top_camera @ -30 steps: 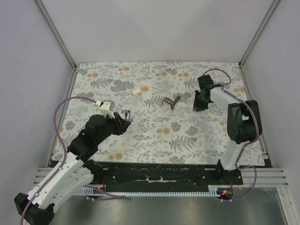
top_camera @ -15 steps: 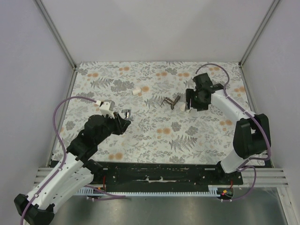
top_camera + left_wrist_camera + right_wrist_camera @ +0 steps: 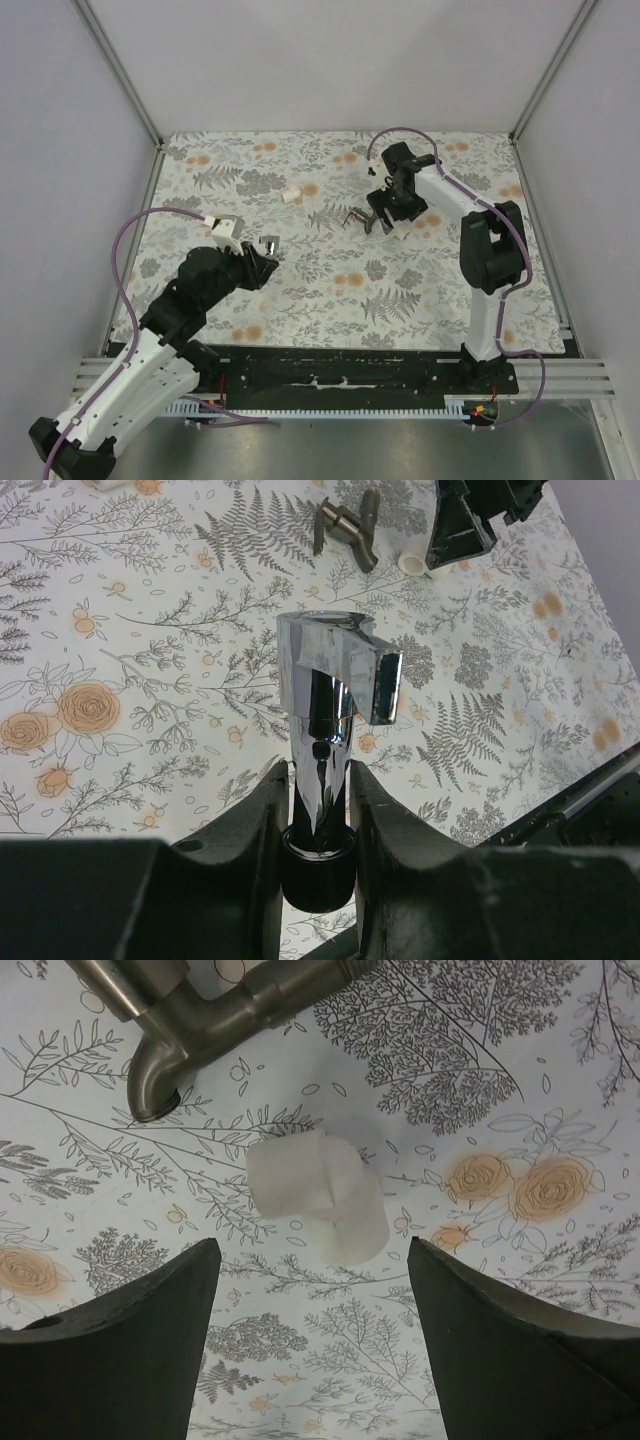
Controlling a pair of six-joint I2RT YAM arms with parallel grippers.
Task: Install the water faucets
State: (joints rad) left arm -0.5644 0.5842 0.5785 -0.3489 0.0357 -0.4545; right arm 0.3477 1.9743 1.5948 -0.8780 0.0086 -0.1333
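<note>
My left gripper (image 3: 258, 262) is shut on a shiny chrome water faucet (image 3: 268, 243), held above the left middle of the table. In the left wrist view the faucet (image 3: 330, 690) stands upright between the fingers, its black base low in the left gripper (image 3: 318, 780) and its square spout pointing right. My right gripper (image 3: 392, 215) hangs open over the table's far middle. In the right wrist view a short white plastic cylinder (image 3: 318, 1195) lies on the cloth just beyond the tips of the right gripper (image 3: 312, 1250), touching neither finger.
A dull brown-grey metal fitting with a bent spout (image 3: 363, 217) lies just left of the right gripper, close to the white cylinder (image 3: 400, 232). Another white cylinder (image 3: 292, 195) lies further left at the back. Grey walls with metal rails (image 3: 120, 75) close in the flowered table.
The right arm has swung left from the table's right side to above the white cylinder beside the fitting, and its jaws have opened. The left gripper has stayed put with the faucet.
</note>
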